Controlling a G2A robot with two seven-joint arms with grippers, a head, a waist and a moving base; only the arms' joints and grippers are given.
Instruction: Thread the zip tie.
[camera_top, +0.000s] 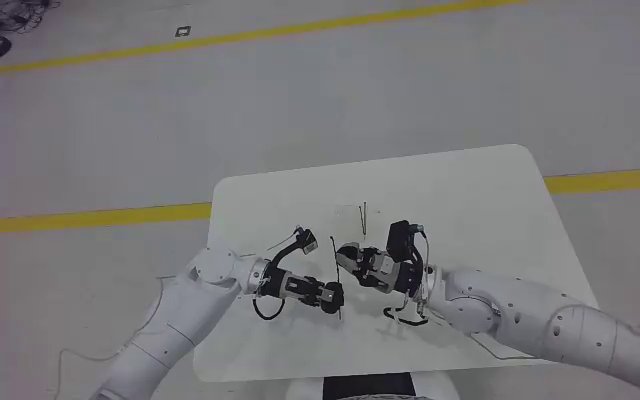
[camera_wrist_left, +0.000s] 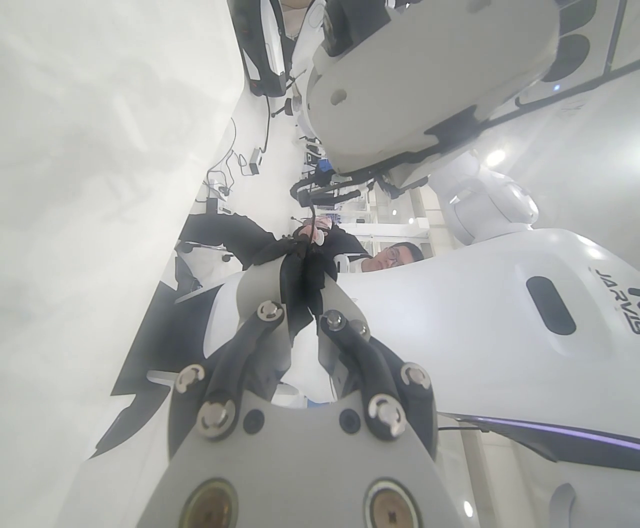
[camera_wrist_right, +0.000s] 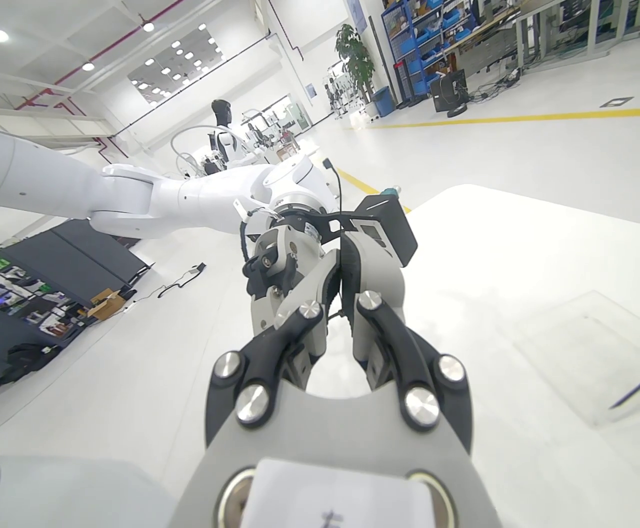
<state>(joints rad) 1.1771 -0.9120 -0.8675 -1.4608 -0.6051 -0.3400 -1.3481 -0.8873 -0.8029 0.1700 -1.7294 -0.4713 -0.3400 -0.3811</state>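
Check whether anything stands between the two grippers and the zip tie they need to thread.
Nothing visible does. The left gripper and right gripper are both shut on the zip tie over the table; spare ties lie farther back, apart.

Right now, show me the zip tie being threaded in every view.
Top view: zip tie, a thin dark line between the left gripper and right gripper.
Left wrist view: zip tie pokes past the shut left gripper.
Right wrist view: zip tie sits in the shut right gripper.
Shared landmark: the white table.
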